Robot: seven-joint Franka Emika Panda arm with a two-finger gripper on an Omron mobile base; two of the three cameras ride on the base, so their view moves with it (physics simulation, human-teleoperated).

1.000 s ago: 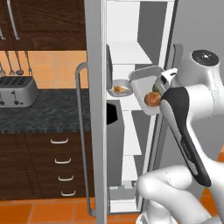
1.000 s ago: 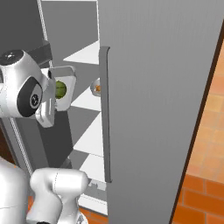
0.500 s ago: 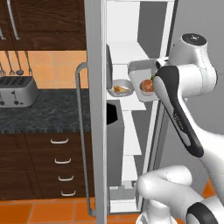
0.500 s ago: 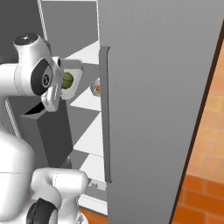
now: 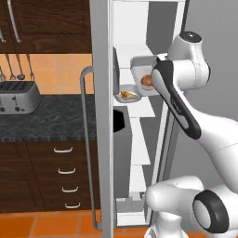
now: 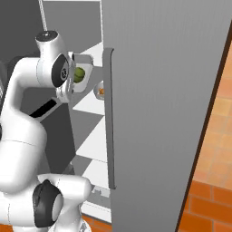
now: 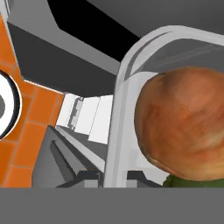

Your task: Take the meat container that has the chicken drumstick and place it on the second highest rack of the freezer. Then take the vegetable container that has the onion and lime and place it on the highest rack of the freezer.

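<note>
While nearly shut, the pincer (image 5: pixel 149 69) grips the vegetable container (image 5: pixel 139 74).

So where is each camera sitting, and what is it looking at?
Left base view: behind the arm's left, facing the open freezer; the arm rises at lower right, lifting the vegetable container with the onion.
Right base view: behind the arm's right, past the door; the arm stands left, the lime shows.
Hand view: on the hand, tilted, close on the onion.
Shared: both base views show that container and the drumstick tray.
</note>
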